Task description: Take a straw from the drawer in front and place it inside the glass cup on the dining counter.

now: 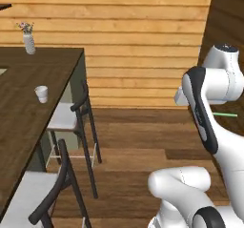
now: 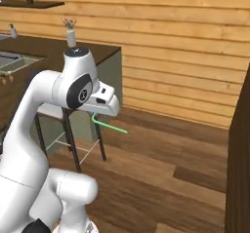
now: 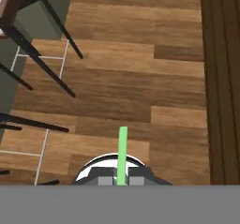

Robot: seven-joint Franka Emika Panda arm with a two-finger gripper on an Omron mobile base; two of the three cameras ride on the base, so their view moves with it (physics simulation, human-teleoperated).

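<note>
The gripper (image 3: 121,177) is clenched on the straw (image 3: 122,150), which juts out over the wooden floor, well apart from the cup (image 1: 42,94) standing on the worktop (image 1: 24,122) beside the stools (image 1: 71,117). To do the carry well, I'd keep the hand high enough to clear the worktop edge, bring the straw upright above the cup, then lower it in before letting go.
</note>
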